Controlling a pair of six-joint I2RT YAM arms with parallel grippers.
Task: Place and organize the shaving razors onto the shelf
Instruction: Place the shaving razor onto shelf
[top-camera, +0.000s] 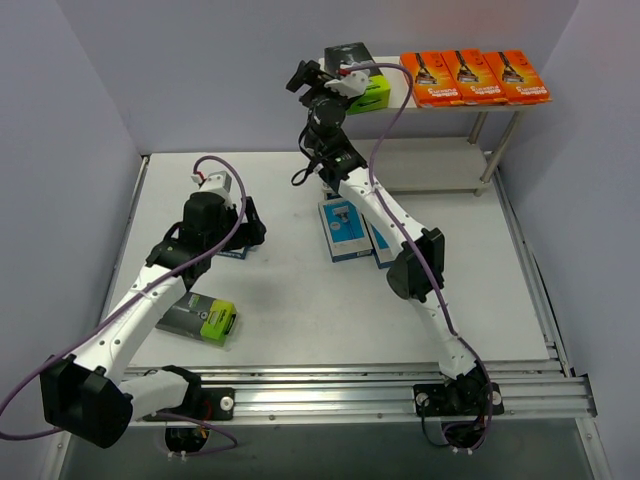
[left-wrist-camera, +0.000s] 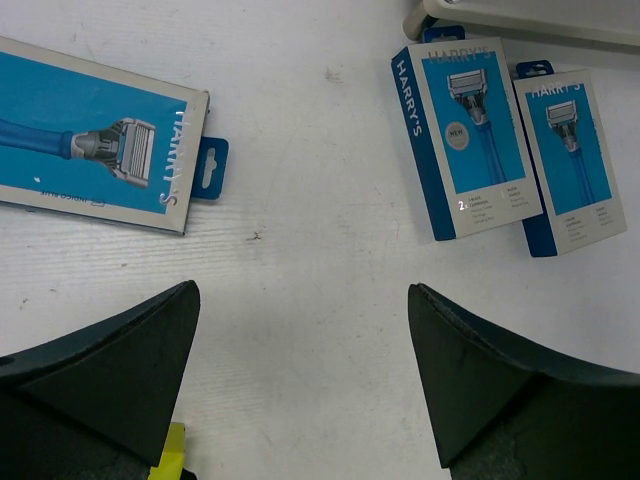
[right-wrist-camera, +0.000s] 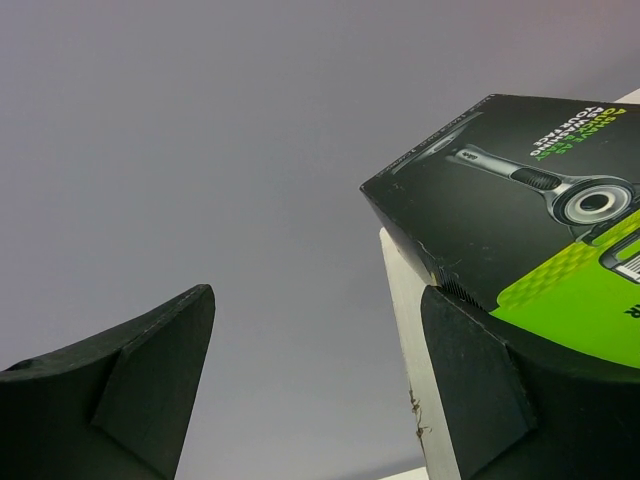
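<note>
White bench (top-camera: 300, 310): three light-blue razor packs (top-camera: 345, 228), one black lime-ended pack (top-camera: 200, 317) unshelved. Upper-right beige two-tier shelf (top-camera: 430, 170): three orange packs (top-camera: 473, 77), second black pack (top-camera: 370, 97). Apart, empty: left fingers (left-wrist-camera: 110, 370), right fingers (right-wrist-camera: 130, 390).

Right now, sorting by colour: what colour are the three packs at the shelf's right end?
The packs are orange, clearest in the top view.

Smooth cardboard razor packs (left-wrist-camera: 480, 140), matt table (left-wrist-camera: 300, 290)

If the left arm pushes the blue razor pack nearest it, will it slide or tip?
Probably slides: the blue pack lies flat on its broad face, so tipping seems unlikely. It looks like stiff, light cardboard, and the smooth table likely offers little grip.
</note>
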